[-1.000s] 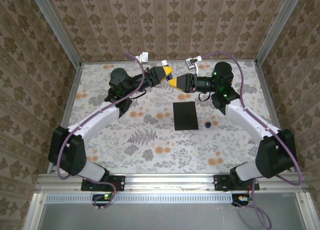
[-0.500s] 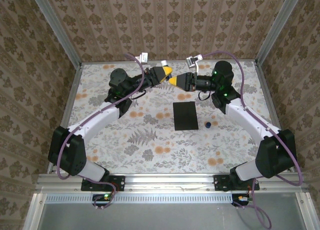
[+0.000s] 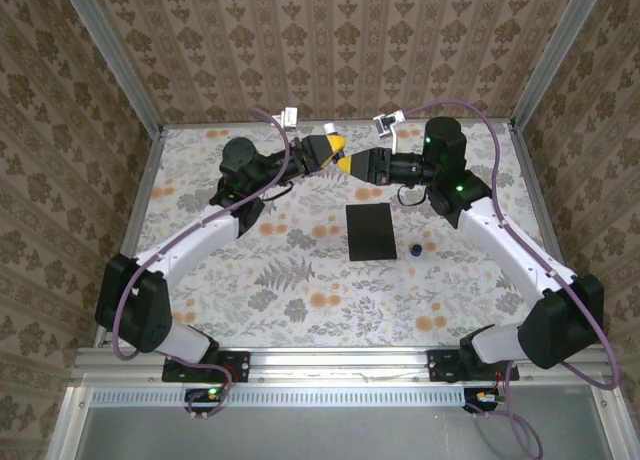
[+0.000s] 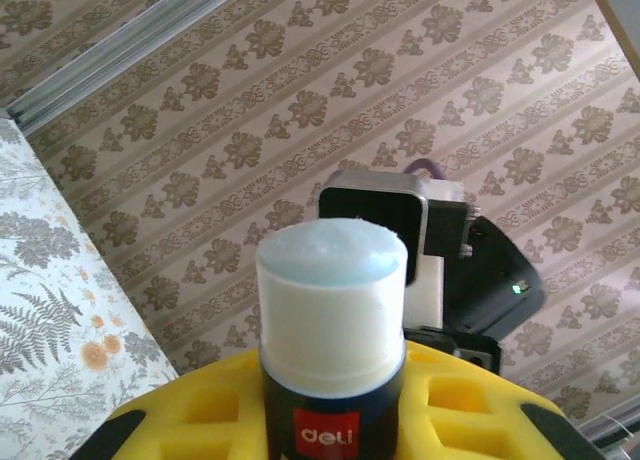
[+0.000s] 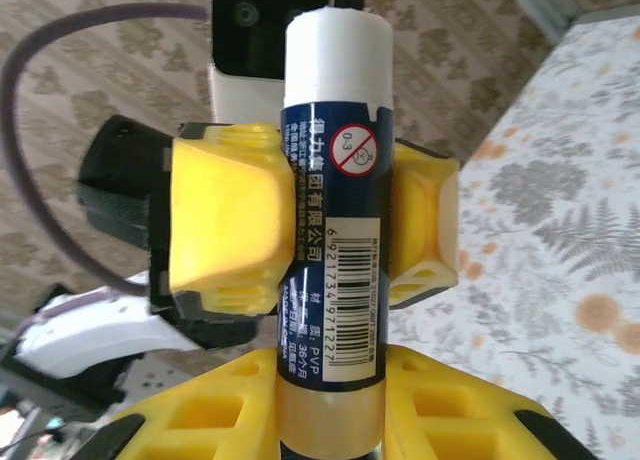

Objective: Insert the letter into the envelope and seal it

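Above the far middle of the floral table [image 3: 250, 280], the left gripper [image 3: 333, 143] and right gripper [image 3: 350, 164] met tip to tip, both clamped on one Deli glue stick [image 5: 335, 210]: the left around its labelled middle, the right at one end. Nearer the arms, the black envelope [image 3: 370, 231] lay flat on the table; its contents could not be told. A small dark blue cap [image 3: 414, 250] sat just beside its right edge.

— What stands behind?
— The walls [image 3: 330, 50] on three sides, papered in a brown damask pattern, with aluminium posts [image 3: 110, 55] at the far corners.
— And below?
— The counter [image 3: 300, 300] has a pale covering printed with grey ferns and orange blossoms. A metal rail [image 3: 330, 363] runs along its near edge. The light is soft and even.
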`<state>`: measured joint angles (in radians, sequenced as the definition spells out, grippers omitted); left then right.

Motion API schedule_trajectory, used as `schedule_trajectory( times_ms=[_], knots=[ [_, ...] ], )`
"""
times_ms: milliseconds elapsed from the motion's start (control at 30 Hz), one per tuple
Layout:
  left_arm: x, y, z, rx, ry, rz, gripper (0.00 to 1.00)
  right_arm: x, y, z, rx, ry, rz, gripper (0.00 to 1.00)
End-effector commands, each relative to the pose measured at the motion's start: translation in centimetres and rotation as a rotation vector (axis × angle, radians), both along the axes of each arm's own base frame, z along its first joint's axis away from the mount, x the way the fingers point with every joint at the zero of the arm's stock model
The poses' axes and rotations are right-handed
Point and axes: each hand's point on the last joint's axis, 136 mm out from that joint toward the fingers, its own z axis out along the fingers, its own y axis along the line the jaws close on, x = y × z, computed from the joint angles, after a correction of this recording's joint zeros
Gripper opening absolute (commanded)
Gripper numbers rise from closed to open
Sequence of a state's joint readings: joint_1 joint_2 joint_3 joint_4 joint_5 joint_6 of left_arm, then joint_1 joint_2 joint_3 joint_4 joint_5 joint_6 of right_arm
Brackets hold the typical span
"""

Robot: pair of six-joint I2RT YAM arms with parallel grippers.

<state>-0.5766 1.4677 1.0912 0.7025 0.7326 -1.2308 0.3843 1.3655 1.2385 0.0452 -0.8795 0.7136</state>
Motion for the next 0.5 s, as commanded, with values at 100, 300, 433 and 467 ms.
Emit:
schedule_trajectory(
  times_ms=[100, 300, 433, 467],
  knots=[
    [0.9, 0.0, -1.2, 0.121, 0.04, 0.114, 0.0, -1.5, 0.8, 1.8, -0.194, -0.2, -0.098, 0.26],
    [1.0, -0.3, -1.5, 0.137, 0.097, 0.173, 0.0, -1.1, 2.1, 0.6, -0.323, -0.265, -0.165, 0.25],
    [1.0, -0.6, -1.7, 0.138, 0.131, 0.206, 0.0, -1.0, 3.0, -0.4, -0.414, -0.313, -0.204, 0.25],
    [1.0, -0.6, -1.8, 0.137, 0.139, 0.213, 0.0, -1.0, 3.2, -0.6, -0.43, -0.324, -0.215, 0.25]
  ],
)
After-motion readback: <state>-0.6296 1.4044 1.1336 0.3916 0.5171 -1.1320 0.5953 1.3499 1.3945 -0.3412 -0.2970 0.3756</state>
